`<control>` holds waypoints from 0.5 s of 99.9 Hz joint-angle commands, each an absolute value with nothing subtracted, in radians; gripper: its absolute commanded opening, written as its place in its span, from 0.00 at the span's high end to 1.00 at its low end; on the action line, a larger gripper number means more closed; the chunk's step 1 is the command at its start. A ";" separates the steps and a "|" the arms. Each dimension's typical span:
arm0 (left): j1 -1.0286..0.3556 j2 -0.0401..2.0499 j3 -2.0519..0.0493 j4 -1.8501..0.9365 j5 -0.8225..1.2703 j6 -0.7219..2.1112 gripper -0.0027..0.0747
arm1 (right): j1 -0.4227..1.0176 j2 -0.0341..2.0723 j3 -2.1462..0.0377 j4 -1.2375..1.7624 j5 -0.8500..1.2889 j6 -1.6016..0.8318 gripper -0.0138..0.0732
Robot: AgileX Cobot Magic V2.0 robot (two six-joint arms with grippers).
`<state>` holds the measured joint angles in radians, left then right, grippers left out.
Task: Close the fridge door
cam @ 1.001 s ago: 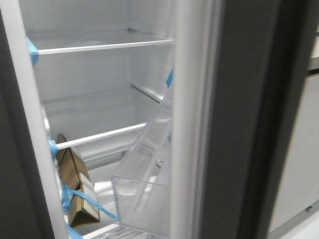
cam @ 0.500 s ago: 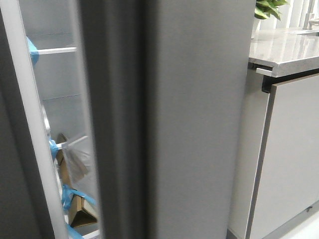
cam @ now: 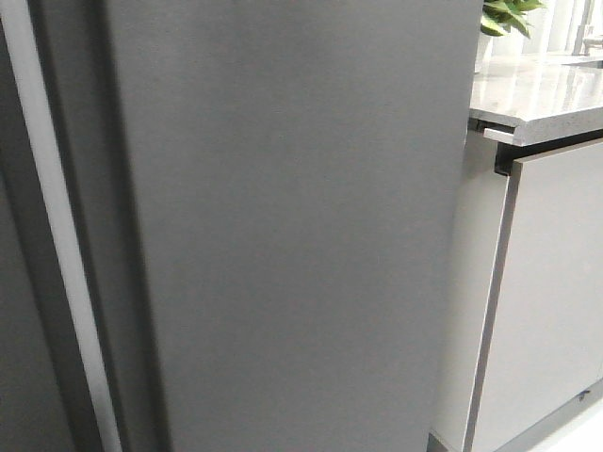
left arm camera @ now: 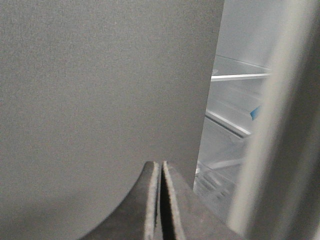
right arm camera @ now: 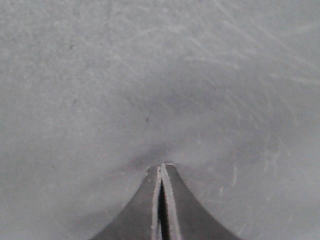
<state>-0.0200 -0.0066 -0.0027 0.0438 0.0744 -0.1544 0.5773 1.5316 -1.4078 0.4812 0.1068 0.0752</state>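
Note:
The fridge door (cam: 292,226), a matte dark-grey slab, fills most of the front view with its outer face toward me; its bins and lining are hidden there. In the left wrist view its blurred pale edge (left arm camera: 272,130) stands beside a narrow gap that still shows white shelves (left arm camera: 235,77). My left gripper (left arm camera: 161,166) is shut and empty, close in front of the other plain grey panel (left arm camera: 100,90). My right gripper (right arm camera: 162,167) is shut and empty, its tips against the door's scratched grey face (right arm camera: 150,75). Neither gripper shows in the front view.
A white vertical strip (cam: 57,245) of the fridge frame runs at the left, with the plain dark panel (cam: 19,358) beyond it. At the right stand a light-grey cabinet door (cam: 556,301), a grey countertop (cam: 537,94) and a green plant (cam: 509,14).
The fridge door has swung leftward across the front view. It now covers the shelves, the clear bin and the brown carton that showed before.

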 commanded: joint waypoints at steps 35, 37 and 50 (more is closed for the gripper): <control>-0.021 -0.029 0.038 0.037 -0.009 -0.156 0.99 | 0.576 1.771 -1.732 0.406 0.013 0.065 0.92; -0.021 -0.029 0.038 0.037 -0.009 -0.156 0.99 | 0.576 1.771 -1.732 0.406 0.013 0.065 0.92; -0.021 -0.029 0.038 0.037 -0.009 -0.156 0.99 | 0.574 1.771 -1.732 0.406 0.028 0.065 0.92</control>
<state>-0.0200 -0.0066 -0.0027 0.0438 0.0744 -0.1544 0.5817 1.8109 -1.6903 0.4168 0.1164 0.0752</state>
